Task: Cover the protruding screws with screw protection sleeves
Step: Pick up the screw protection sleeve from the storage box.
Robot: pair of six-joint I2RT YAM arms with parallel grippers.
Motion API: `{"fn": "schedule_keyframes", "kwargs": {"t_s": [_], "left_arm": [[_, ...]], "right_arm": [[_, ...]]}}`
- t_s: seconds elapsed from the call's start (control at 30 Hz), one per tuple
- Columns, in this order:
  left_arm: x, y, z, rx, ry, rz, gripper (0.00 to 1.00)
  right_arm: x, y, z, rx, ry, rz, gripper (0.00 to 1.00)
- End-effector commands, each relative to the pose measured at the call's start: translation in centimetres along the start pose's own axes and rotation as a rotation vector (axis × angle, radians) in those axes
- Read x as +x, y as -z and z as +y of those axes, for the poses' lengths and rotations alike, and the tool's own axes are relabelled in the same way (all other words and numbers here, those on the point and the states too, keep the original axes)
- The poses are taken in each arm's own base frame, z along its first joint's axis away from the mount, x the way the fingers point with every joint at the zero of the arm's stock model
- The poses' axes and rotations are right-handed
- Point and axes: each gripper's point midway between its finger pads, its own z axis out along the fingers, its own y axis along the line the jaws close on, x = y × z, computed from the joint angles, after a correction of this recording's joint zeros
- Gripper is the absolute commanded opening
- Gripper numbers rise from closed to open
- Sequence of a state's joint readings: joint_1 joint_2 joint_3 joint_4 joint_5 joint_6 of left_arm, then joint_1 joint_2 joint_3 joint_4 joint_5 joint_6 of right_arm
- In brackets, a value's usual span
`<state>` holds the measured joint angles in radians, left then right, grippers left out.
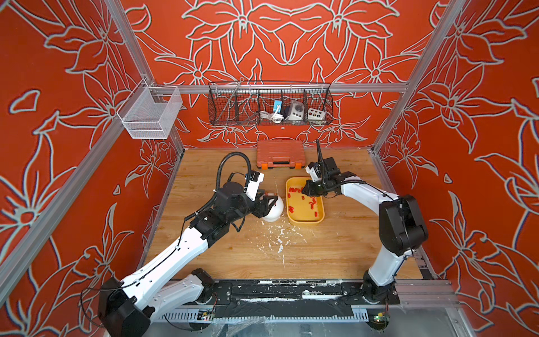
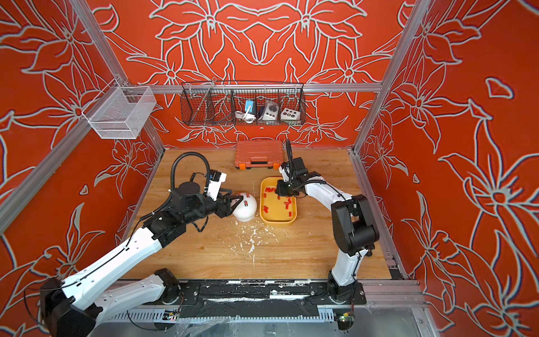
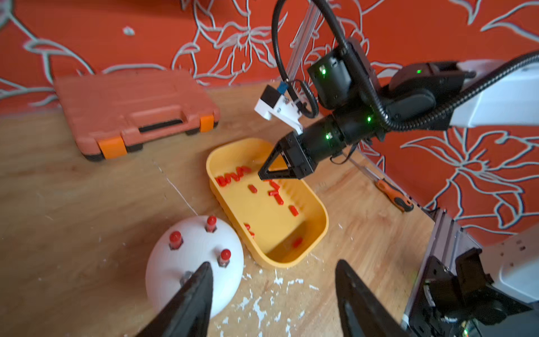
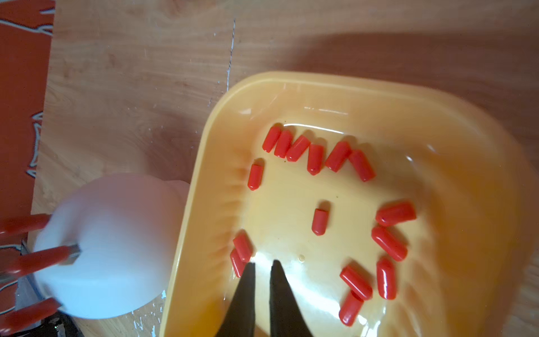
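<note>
**Right gripper pinches empty: reset, then pick**

Right gripper [image 4: 263,262]: the black fingers are drawn almost together with a thin slit between them, tips held above the shallow yellow plastic tray [image 4: 198,181]. No red shows in the slit, so read it as an empty pinch. Two of the small red tubular plastic sleeves [image 4: 242,248] lie on the tray floor, clear of the fingertips, not between the pair.

To do it well:
- Part the fingers and shift sideways and down until one sleeve sits between them.
- Take the sleeve across its width near the rounded end, leaving the open mouth free.
- Prefer the lone sleeve [image 4: 319,221] in the tray's middle. It lies well apart from its neighbours, so you likely get a cleaner grab there than from the touching pair or the crowded row.

Left gripper [image 3: 273,264]: the fingers are spread wide and hold nothing. One finger crosses in front of the white rounded plastic dome [image 3: 166,274]; you cannot tell whether it touches. The dome stands on the wooden table [image 3: 73,218], just beside the tray.

On the dome, three thin upright metal screws [image 3: 176,238] already wear red sleeves. A grey metal stub [image 3: 186,275] at the finger's edge looks bare, though it is partly hidden. Treat it as your likely target. Steady the dome before you press down, since a round body may rock or slide.
</note>
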<state>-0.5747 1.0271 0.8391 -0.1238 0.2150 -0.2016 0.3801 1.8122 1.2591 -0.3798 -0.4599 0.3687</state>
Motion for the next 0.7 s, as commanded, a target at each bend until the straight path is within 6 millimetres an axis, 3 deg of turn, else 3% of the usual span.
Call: {"fn": "schedule_keyframes", "kwargs": {"t_s": [0.0, 0.17, 0.4, 0.67], "left_arm": [[0.8, 0.1, -0.2, 0.026, 0.003, 0.024, 0.62], [2.4, 0.0, 0.6, 0.001, 0.014, 0.033, 0.62], [2.9, 0.8, 0.9, -0.009, 0.006, -0.001, 0.61], [3.4, 1.0, 1.2, -0.02, 0.0, -0.003, 0.61]], "right_arm": [[-1.9, -0.8, 0.9, -0.039, -0.009, -0.036, 0.12], [-2.7, -2.5, -0.2, -0.007, -0.02, -0.026, 0.11], [-3.5, -3.3, -1.6, 0.079, -0.008, -0.034, 0.14], [-3.1, -4.3, -3.7, 0.196, 0.035, 0.016, 0.17]]}}
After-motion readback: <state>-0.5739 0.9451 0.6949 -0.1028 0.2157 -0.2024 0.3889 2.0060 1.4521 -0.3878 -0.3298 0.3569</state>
